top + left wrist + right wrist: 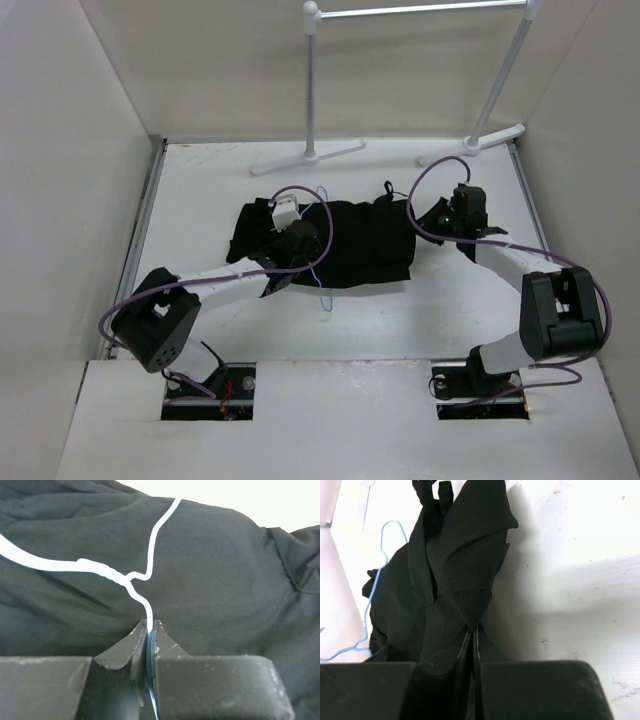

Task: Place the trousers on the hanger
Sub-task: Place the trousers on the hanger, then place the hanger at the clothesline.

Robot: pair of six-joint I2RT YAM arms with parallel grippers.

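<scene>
While the left arm (225,280) stretches low across the table (420,320) onto the trousers (370,245) lying mid-table, the left gripper (149,627) is clamped tight on the hanger (100,567) at its wire neck. The right arm (500,260) elbows inward, right gripper (474,630) pinched closed on the trousers' right edge. Only the wrist views show both grips; overhead alone shows the rack (315,100).
</scene>
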